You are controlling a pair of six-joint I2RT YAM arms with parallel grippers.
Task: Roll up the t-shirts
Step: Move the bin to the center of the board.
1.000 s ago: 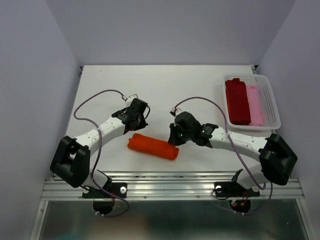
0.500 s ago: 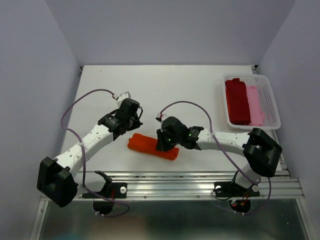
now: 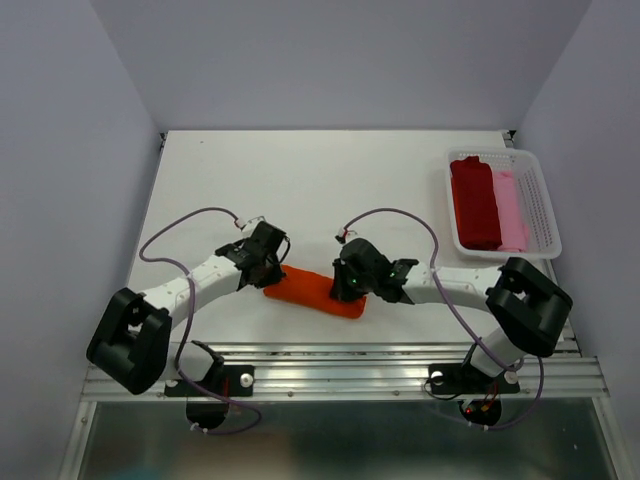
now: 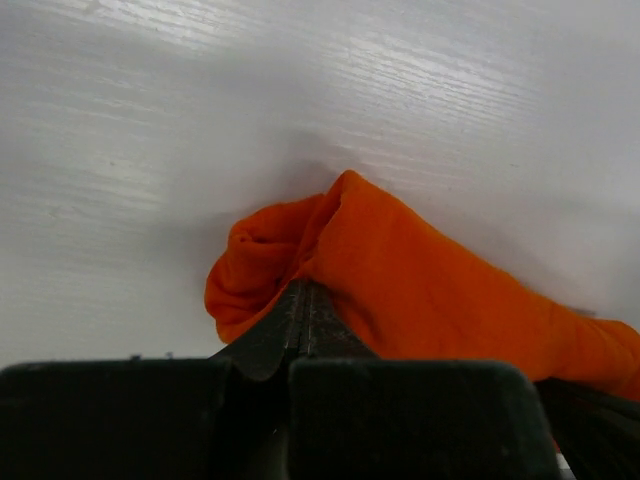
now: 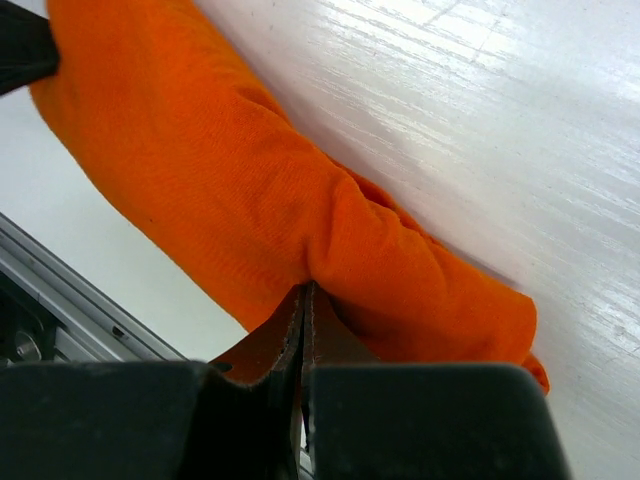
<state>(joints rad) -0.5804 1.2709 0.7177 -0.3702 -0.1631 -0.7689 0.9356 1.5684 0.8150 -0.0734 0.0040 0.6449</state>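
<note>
The orange t-shirt [image 3: 312, 291] lies rolled into a log near the table's front edge. My left gripper [image 3: 268, 277] is at the roll's left end; in the left wrist view its jaws [image 4: 303, 292] are closed, tips pinching a fold of the orange cloth [image 4: 430, 285]. My right gripper [image 3: 351, 289] is on the roll's right part; in the right wrist view its jaws [image 5: 304, 290] are closed, tips pinching a crease in the orange cloth [image 5: 200, 170]. The dark red t-shirt [image 3: 475, 200] and pale pink t-shirt [image 3: 512, 212] lie rolled in the basket.
The white lattice basket [image 3: 546, 205] stands at the table's right edge. The metal rail [image 3: 340, 375] runs along the table's front edge just below the roll. Purple cables loop above both arms.
Both grippers have come down from beside the roll onto it, the left at its left end, the right on its right part. The roll has shifted slightly rightward.
</note>
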